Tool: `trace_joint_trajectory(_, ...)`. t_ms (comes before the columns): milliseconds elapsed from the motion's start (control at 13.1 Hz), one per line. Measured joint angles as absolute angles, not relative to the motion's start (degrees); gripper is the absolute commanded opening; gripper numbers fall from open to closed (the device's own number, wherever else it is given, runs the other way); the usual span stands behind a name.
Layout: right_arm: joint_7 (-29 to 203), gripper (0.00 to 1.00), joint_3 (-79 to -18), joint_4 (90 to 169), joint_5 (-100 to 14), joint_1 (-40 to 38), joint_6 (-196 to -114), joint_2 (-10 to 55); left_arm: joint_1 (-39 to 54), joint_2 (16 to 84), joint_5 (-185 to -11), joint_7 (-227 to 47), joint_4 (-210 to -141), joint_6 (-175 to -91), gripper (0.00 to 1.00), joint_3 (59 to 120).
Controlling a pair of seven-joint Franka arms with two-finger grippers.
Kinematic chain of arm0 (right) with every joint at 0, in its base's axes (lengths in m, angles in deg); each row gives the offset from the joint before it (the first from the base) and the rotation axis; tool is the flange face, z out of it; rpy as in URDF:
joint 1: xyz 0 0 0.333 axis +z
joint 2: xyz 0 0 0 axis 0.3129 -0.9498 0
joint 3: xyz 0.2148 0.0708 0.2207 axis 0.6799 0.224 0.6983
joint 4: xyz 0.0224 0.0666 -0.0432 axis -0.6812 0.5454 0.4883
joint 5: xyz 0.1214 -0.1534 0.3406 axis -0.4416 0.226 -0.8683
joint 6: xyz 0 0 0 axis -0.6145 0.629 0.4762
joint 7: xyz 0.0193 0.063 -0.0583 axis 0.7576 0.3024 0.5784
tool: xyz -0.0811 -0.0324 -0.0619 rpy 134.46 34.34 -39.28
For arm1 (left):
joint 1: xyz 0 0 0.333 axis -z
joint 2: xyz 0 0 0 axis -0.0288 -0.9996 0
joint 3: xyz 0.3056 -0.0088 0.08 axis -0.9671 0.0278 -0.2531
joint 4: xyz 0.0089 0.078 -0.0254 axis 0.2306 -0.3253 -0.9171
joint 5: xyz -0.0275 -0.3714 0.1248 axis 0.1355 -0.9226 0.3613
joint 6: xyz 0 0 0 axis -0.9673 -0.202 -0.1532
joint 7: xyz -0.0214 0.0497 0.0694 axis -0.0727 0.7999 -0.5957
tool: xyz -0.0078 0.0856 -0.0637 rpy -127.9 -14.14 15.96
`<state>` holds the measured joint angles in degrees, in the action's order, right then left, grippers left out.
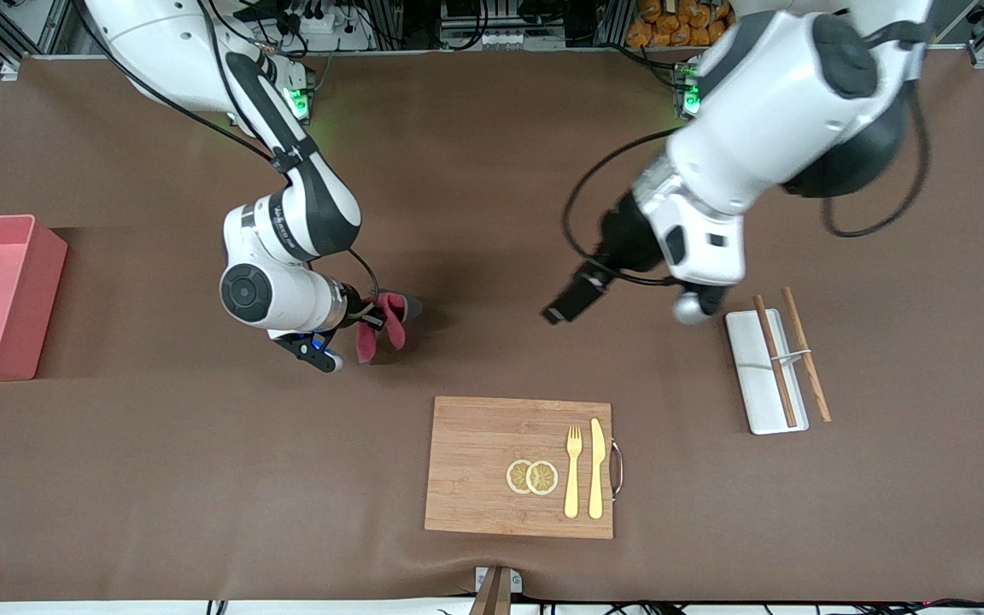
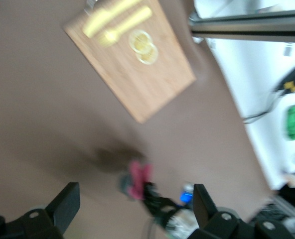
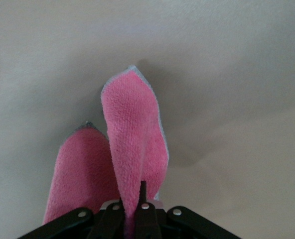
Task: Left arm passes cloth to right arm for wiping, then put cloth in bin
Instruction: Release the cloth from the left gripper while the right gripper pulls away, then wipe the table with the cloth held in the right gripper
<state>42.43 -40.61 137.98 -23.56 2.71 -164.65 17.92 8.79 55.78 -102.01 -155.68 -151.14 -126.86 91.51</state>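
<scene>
Table: brown mat (image 1: 492, 213) fills nearly the whole front view, with racks and cables along the top edge.
Writing: small lettering runs along the right arm's wrist segment, too small to read; no other labels that I can make out.
Cloth (image 1: 383, 323): crimson-pink and fuzzy, with a thin grey edge; it hangs in two folds, left of centre in the front view, over bare mat.
Right gripper (image 1: 372, 322): fingers pressed together, pinching the cloth's top; the right wrist view shows both folds (image 3: 132, 149) dangling from them.
Left gripper (image 1: 562, 304): fingers spread apart and holding nothing, over bare mat right of centre; in its own wrist view both fingers (image 2: 64, 205) stand wide, one at each lower corner.
Bin (image 1: 41, 295): salmon-pink box at the left edge of the front view, plain walls.
Wooden board (image 1: 475, 461): lower centre, carrying two lemon slices (image 1: 532, 477), a yellow fork (image 1: 573, 471) and knife (image 1: 596, 468).
White tray (image 1: 752, 376): right of the board, with brown chopsticks (image 1: 791, 354) lying across it.
</scene>
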Motion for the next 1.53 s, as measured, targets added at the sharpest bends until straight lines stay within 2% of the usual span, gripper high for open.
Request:
trace_joint_trajectory(230, 54.5, 0.00, -41.8, 141.6, -23.0, -1.8, -167.1, 17.9, 0.7, 57.0, -100.9, -139.9, -151.2, -116.6, 1.00, 91.4)
trace_joint_trajectory(459, 70.6, 0.00, -42.2, 142.6, -18.5, -12.8, -167.1, 17.9, -3.5, 57.8, -93.1, -128.5, -151.2, -110.0, 1.00, 91.5)
trace_joint_trajectory(689, 84.0, 0.00, -42.2, 142.5, -8.8, -22.3, -168.2, 17.9, -6.2, 59.0, -90.6, -121.6, -151.3, -107.6, 1.00, 91.6)
trace_joint_trajectory(1149, 115.4, 0.00, -42.2, 139.2, -4.1, -37.9, -172.3, 18.0, -11.5, 62.8, -90.6, -110.4, -151.4, -104.3, 1.00, 91.6)
trace_joint_trajectory(1302, 118.2, 0.00, -42.0, 137.0, -0.4, -39.1, -172.1, 18.2, -11.5, 64.0, -90.6, -110.1, -151.6, -103.8, 1.00, 91.9)
trace_joint_trajectory(1532, 108.7, 0.00, -40.8, 137.6, 0.7, -33.8, -171.1, 18.0, -11.7, 65.5, -90.6, -108.2, -151.6, -102.5, 1.00, 91.9)
